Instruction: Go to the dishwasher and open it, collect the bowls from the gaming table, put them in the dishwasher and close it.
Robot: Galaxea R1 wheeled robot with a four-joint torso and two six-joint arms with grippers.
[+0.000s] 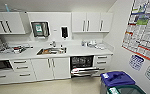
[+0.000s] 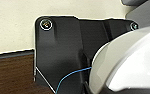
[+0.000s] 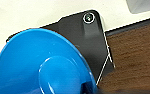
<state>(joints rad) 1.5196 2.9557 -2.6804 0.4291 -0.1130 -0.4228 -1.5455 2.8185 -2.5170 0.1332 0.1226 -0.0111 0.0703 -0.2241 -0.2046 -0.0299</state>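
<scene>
Dishwasher [image 1: 82, 65] sits open under the counter [image 1: 73, 51], right of the sink [image 1: 51, 51]. Blue bowl [image 3: 38, 65] and white bowl [image 2: 126, 62] ride at the wrists; can't tell either pincer's grip. Roll up square to the dropped door, slowly.

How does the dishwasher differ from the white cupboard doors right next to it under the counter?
The dishwasher stands open, its door dropped forward and down; the white cupboard doors are shut. The dishwasher shows a dark inside with a silvery door, while the cupboard doors are plain white. The cupboard doors carry upright bar handles. Both sit under the same white counter, side by side.
</scene>
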